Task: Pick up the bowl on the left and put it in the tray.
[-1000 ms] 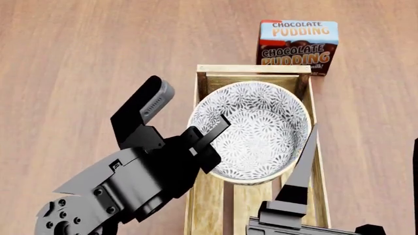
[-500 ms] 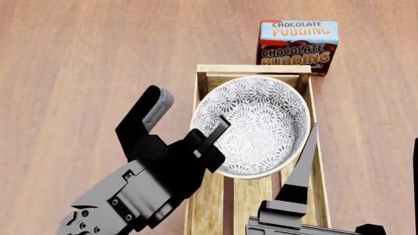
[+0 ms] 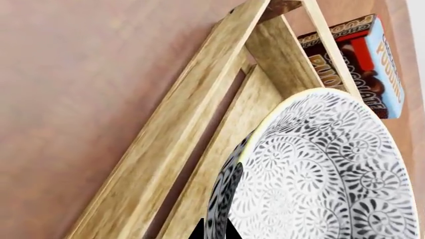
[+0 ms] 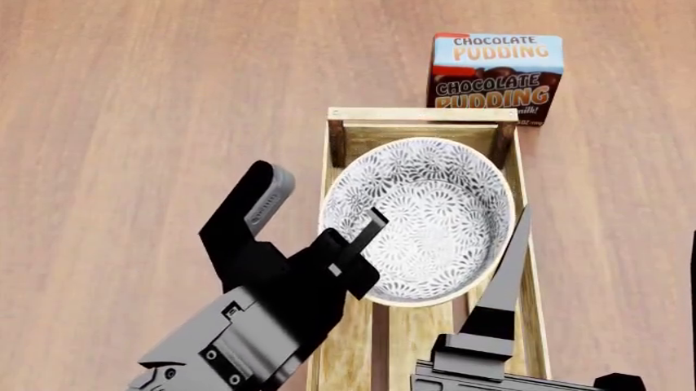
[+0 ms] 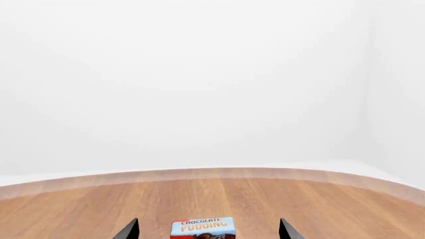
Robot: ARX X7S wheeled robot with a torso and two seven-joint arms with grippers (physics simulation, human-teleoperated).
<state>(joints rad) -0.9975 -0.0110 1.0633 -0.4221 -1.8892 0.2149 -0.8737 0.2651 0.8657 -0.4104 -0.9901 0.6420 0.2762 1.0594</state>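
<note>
Lower than a second ago, the bowl (image 4: 419,217) is now over the tray (image 4: 527,269), at its far half, and the left gripper (image 4: 359,238) has sunk with it. Its jaws pinch the bowl's near-left rim, one finger inside the bowl; the left wrist view shows the dark tips either side of that rim (image 3: 214,230). Whether the bowl rests on the slats cannot be told. The right gripper (image 4: 511,261) hovers over the tray's right side with its jaws spread apart, holding nothing. A chocolate pudding box (image 4: 497,77) stands on the wooden surface (image 4: 142,122) just beyond the tray's far end.
</note>
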